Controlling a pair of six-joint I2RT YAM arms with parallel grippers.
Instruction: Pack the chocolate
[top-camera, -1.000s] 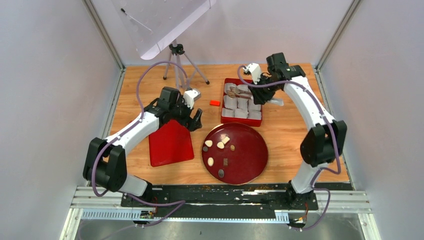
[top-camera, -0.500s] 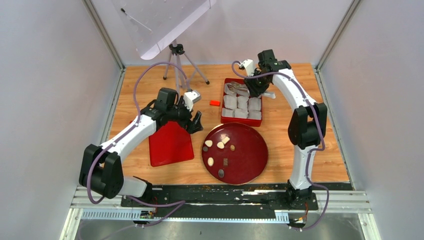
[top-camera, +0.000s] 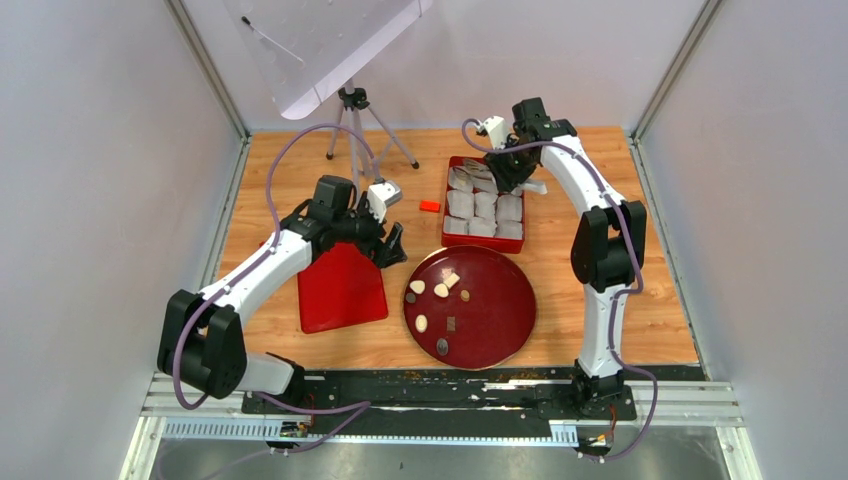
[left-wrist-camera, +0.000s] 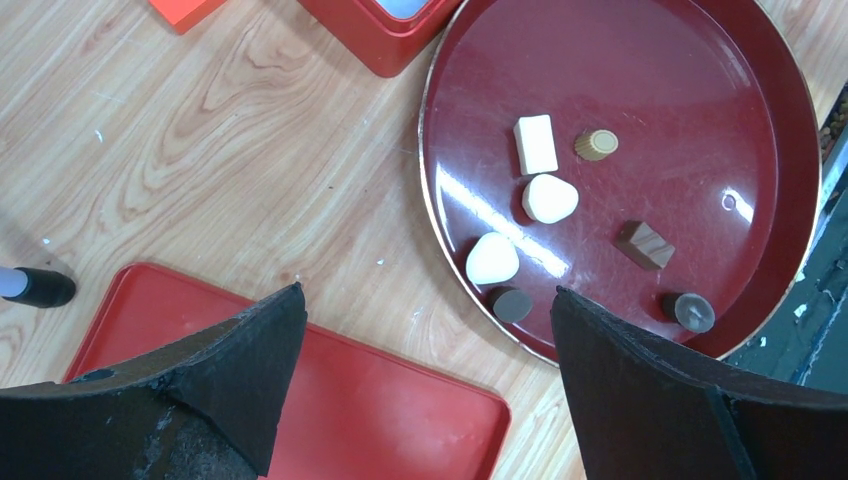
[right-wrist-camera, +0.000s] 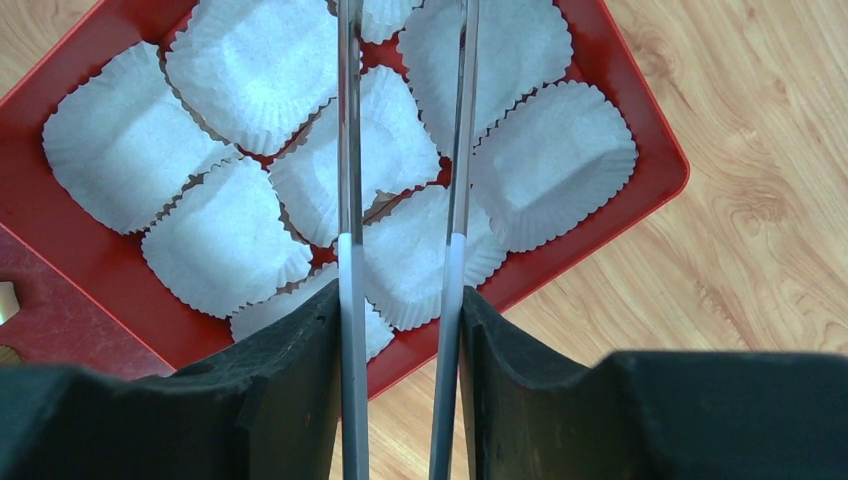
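Observation:
Several chocolate pieces lie on the round dark-red plate (top-camera: 495, 300): cream ones (top-camera: 417, 287) and dark ones (top-camera: 442, 346). The left wrist view shows the plate (left-wrist-camera: 640, 80) with a cream heart (left-wrist-camera: 549, 198), a white bar (left-wrist-camera: 535, 143) and a brown square (left-wrist-camera: 644, 245). My left gripper (top-camera: 392, 243) (left-wrist-camera: 428, 292) is open and empty, above the plate's left rim and the red lid's corner. My right gripper (top-camera: 510, 172) (right-wrist-camera: 400, 300) is shut on metal tongs (right-wrist-camera: 350, 150), whose two strips reach over the red box (top-camera: 446, 205) (right-wrist-camera: 640, 200) of white paper cups (right-wrist-camera: 250, 60).
A flat red lid (top-camera: 340, 290) (left-wrist-camera: 300, 420) lies left of the plate. A small orange-red block (top-camera: 430, 206) (left-wrist-camera: 185, 8) sits left of the box. A tripod (top-camera: 355, 120) stands at the back left, and one of its feet (left-wrist-camera: 35, 287) is near the lid.
My right arm has swung left and back, carrying the tongs over the far part of the box. My left arm has barely moved.

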